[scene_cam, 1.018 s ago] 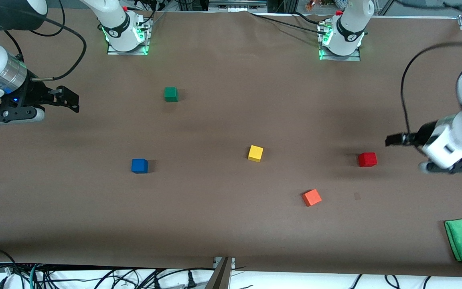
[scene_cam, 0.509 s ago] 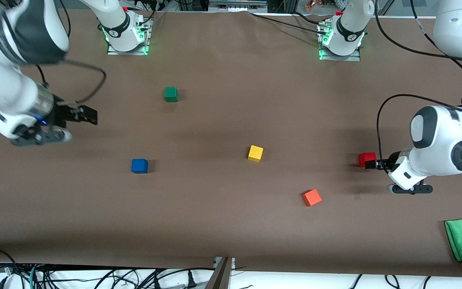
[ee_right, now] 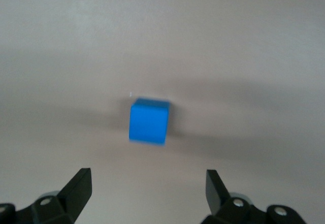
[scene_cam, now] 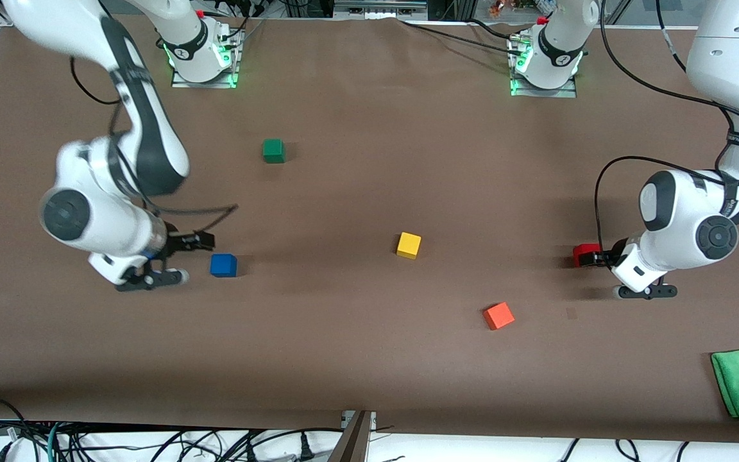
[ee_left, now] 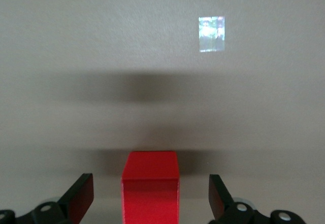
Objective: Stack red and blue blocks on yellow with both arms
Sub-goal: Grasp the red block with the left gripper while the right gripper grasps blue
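Both arms had dropped low. The left gripper (ee_left: pixel 151 199), jaws spread, straddled the red block (ee_left: pixel 150 186) (partly cut off). The right gripper (ee_right: pixel 147 196) was spread near the blue block (ee_right: pixel 148 121).

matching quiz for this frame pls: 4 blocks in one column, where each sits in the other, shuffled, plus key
Things
1. red block
2. blue block
3. green block
4. orange block

Places
A. nearest the front camera of all five blocks
B. between the open fingers of the left hand, not yet gripped
C. nearest the arms' bases of all five blocks
D. on the table beside the open right hand, outside its fingers

Pairs: 1-B, 2-D, 3-C, 4-A

The yellow block sits alone mid-table with nothing on it.
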Motion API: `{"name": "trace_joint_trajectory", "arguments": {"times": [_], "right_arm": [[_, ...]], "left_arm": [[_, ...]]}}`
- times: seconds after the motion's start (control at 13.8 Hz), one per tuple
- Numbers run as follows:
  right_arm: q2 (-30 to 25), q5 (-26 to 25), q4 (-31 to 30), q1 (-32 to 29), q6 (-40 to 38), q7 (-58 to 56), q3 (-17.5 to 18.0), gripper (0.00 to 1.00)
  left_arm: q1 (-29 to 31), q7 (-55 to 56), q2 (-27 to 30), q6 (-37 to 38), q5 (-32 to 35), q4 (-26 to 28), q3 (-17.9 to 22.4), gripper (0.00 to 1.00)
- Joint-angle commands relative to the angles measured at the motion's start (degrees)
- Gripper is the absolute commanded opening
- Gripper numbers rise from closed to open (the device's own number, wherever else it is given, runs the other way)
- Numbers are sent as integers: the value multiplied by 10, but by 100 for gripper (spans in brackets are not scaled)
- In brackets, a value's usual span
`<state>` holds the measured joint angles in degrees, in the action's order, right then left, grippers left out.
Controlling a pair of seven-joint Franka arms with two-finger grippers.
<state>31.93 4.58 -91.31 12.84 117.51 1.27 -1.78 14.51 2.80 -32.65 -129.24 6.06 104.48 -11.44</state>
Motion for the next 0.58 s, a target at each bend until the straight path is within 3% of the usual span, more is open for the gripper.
{"name": "trace_joint_trajectory", "arguments": {"times": [0.0, 0.07, 0.22, 0.29, 0.36, 0.51], "right_arm": [[57, 12, 22, -2, 51, -11, -1, 99], [75, 13, 22, -1, 74, -7, -1, 99], [98, 16, 20, 2, 107, 1, 0, 98], [99, 23, 18, 3, 107, 1, 0, 98], [99, 36, 15, 3, 107, 0, 0, 96], [100, 40, 4, 4, 108, 1, 4, 85]], "left_arm": [[10, -9, 19, -23, 12, 39, -4, 100], [10, -9, 20, -23, 12, 45, -5, 87], [10, -9, 22, -18, 12, 45, -5, 38], [10, -9, 22, -16, 12, 45, -5, 17], [10, -9, 24, -11, 12, 41, -7, 3], [2, 2, 34, 5, 9, 18, -24, 0]]}}
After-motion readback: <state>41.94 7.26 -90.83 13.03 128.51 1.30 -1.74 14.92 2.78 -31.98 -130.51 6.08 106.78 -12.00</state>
